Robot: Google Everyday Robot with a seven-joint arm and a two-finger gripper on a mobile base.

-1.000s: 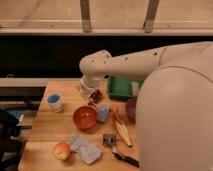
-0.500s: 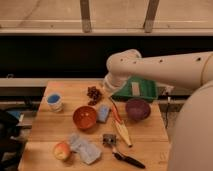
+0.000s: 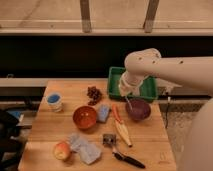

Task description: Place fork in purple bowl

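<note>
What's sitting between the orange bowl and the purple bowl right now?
In the camera view, a blue sponge and a carrot lie between the orange bowl and the purple bowl. The gripper, shut, hangs over the purple bowl's left rim.

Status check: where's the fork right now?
Gripper shut on fork, above purple bowl. Fork tip reaches into bowl. Nothing in the way.

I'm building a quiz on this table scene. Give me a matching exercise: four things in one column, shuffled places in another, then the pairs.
Things:
1. tool
2. apple
3. green tray
4. blue cup

Places:
A. table's far edge
B. table's left side
C. over the purple bowl, holding the fork
D. near front left corner

Pairs: 1-C, 2-D, 3-A, 4-B
</note>
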